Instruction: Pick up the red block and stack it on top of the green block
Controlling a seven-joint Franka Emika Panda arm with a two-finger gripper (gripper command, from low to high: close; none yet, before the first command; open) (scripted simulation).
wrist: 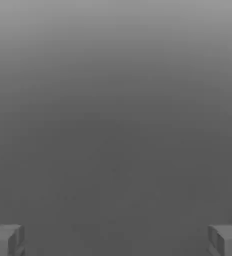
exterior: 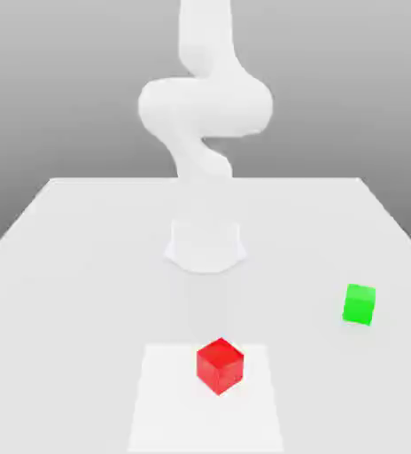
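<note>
The red block (exterior: pixel 220 364) rests on a lighter square patch of the white table (exterior: pixel 85 266), near the front and about in the middle. The green block (exterior: pixel 359 304) sits on the table toward the exterior view's right, a little farther back than the red one. In the hand view my gripper (wrist: pixel 116 240) is open, its two grey fingertips (wrist: pixel 5 240) far apart with nothing between them, facing plain grey background. The white arm (exterior: pixel 205 102) rises from its base at the table's middle.
The arm's round white base (exterior: pixel 205 246) stands behind the red block. The lighter square patch (exterior: pixel 205 399) reaches the front edge. The table's back edge runs behind the base, against a grey backdrop.
</note>
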